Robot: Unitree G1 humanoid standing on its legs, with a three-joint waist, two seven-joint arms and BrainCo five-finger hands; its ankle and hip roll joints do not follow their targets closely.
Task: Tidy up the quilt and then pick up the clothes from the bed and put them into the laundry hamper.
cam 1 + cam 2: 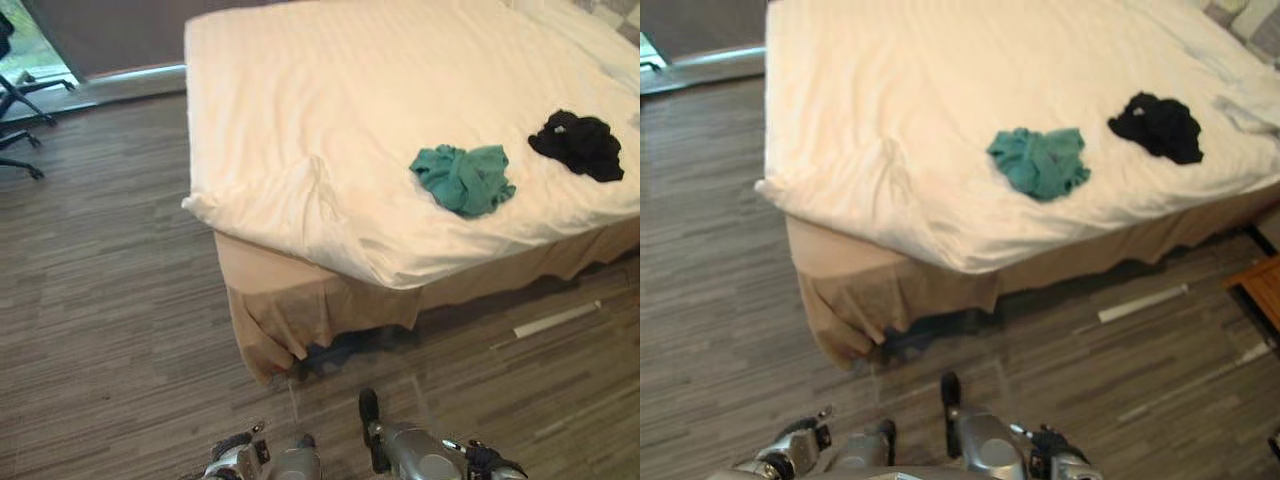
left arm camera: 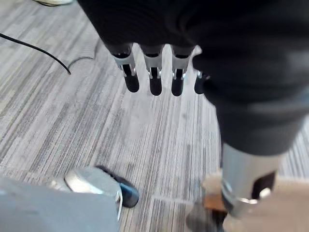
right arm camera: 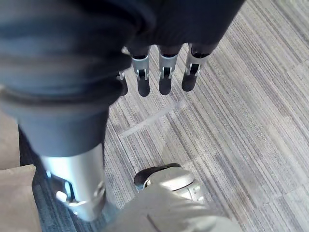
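A cream quilt (image 1: 330,100) covers the bed, with its near left corner (image 1: 300,200) rumpled and hanging over the edge. On the quilt's right half lie a crumpled teal garment (image 1: 463,177) and, farther right, a black garment (image 1: 578,143). My left hand (image 2: 154,79) hangs over the wooden floor with straight fingers and holds nothing. My right hand (image 3: 164,77) hangs the same way, open and empty. Both hands are well short of the bed.
A tan bed skirt (image 1: 300,300) drops to the striped wooden floor. An office chair (image 1: 15,110) stands at the far left by the window. A white strip (image 1: 555,320) lies on the floor by the bed's side. A wooden piece of furniture (image 1: 1260,285) stands at the right.
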